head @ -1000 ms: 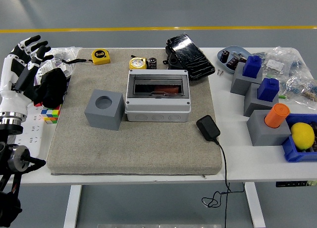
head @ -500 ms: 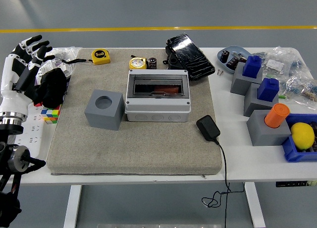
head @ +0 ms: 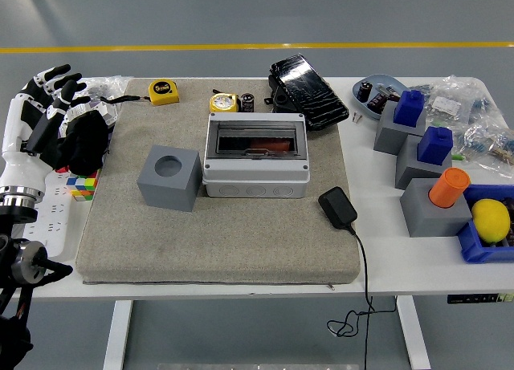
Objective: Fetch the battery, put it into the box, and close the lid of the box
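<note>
left hand [head: 50,113]: up at the far left edge of the table; fingers [head: 56,71] fanned out and apart, nothing in them; palm sits over a black lump of cloth [head: 80,141]
right hand: doesn't show anywhere in the head view
box [head: 255,155]: grey, middle of the tan mat [head: 217,225]; clear lid looks down over the top, something reddish visible through it
battery [head: 247,102]: pretty sure it's the small dark cylinder at the mat's far edge, right beside the yellow tape measure [head: 224,103]; well apart from the hand
grey cube [head: 169,177]: round hole on top, just left of the box
black adapter [head: 337,207]: right edge of the mat, cord dropping off the table's front
right side: grey blocks with blue caps [head: 409,107] and an orange cap [head: 447,187]; lemon [head: 491,220] in a blue bin
</note>
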`<state>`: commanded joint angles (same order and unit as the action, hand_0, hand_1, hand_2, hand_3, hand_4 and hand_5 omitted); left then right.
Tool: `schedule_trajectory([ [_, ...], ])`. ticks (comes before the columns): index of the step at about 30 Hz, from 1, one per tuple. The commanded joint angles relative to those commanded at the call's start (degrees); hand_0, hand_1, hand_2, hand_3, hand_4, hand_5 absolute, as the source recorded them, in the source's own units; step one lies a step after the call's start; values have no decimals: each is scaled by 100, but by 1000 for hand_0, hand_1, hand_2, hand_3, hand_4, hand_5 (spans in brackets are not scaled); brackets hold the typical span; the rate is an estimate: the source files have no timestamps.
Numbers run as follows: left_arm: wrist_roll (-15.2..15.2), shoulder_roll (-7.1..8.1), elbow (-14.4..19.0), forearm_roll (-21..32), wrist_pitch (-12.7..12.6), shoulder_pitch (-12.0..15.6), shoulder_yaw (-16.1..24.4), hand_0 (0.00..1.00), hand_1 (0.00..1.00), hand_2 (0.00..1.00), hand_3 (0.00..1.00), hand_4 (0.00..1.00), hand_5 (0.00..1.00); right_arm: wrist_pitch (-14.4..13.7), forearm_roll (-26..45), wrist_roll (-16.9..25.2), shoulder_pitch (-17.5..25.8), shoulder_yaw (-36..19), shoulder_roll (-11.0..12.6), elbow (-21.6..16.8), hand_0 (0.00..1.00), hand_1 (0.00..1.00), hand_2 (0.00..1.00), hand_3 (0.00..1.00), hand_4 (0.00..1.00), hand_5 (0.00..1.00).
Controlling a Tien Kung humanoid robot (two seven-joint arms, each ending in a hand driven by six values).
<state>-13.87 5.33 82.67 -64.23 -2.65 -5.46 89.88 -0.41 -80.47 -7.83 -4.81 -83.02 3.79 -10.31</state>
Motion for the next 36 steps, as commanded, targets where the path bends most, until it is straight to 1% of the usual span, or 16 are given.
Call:
schedule_trajectory([
  [9,7,-42,21,7,0,63,65,514,643,664,678,998,484,9,-61,-29,79,-93,-27,0,647,642,676,593,998,581],
  [17,52,-63,23,-16,26,69,63,514,639,663,677,998,484,11,-28,-25,90,-50,-36,0,648,643,676,593,998,582],
  [21,197,-46,5,-68,98,74,54,510,639,662,676,998,485,13,-26,-33,119,-62,-57,0,649,643,679,593,998,583],
  [27,217,-45,28,-71,111,103,49,507,639,660,673,998,482,15,-52,-52,129,-92,-69,0,650,644,678,594,998,584],
  [32,320,-10,25,-109,177,122,39,506,633,659,671,998,481,19,23,-42,104,15,-72,0,651,643,679,594,998,585],
  [36,311,-21,34,-110,168,146,45,506,633,659,671,998,481,20,19,-48,106,18,-83,0,651,643,679,594,998,585],
])
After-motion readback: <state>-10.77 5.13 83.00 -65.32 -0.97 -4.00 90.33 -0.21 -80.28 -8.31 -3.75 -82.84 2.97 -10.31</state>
